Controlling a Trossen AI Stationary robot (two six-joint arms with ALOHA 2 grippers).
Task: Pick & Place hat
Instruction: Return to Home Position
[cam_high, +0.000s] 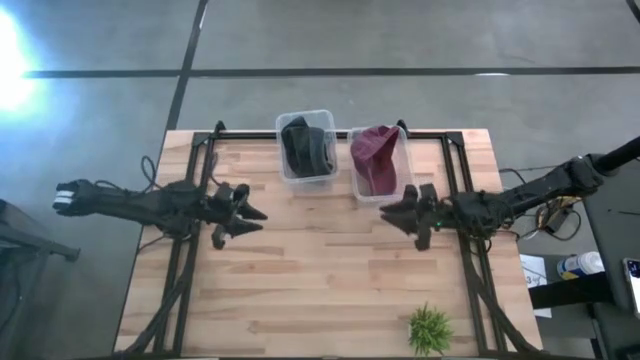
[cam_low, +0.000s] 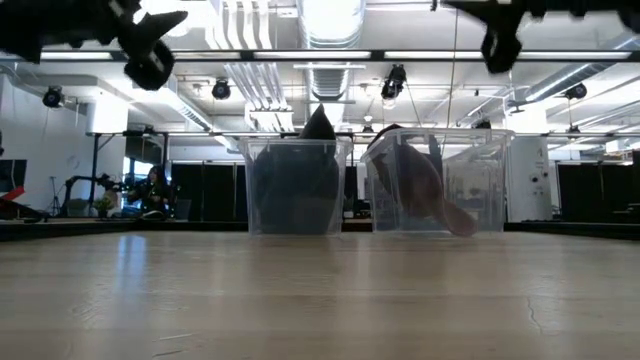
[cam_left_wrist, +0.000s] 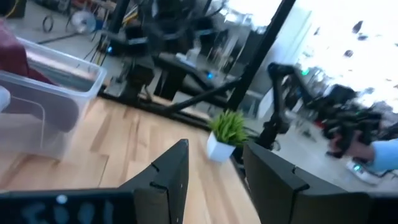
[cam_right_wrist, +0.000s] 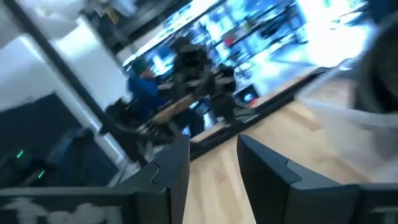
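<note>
**Left gripper (cam_high: 248, 216) and right gripper (cam_high: 393, 212) hung empty above the table (cam_high: 320, 290)**

Each had its fingers spread with nothing between them, near the bins. Black cap fabric (cam_high: 306, 145) filled the left bin (cam_high: 303, 179); the red cap (cam_high: 375, 160) lay in the right bin (cam_high: 409, 170). A small plant (cam_high: 430, 328) stood well apart, on the right arm's side.

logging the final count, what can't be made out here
Black caps in the left bin: one dark heap in high and low views, count hidden.
Left gripper, right gripper: cut off by low view's top edge.
Potted plant: outside the low view.
</note>
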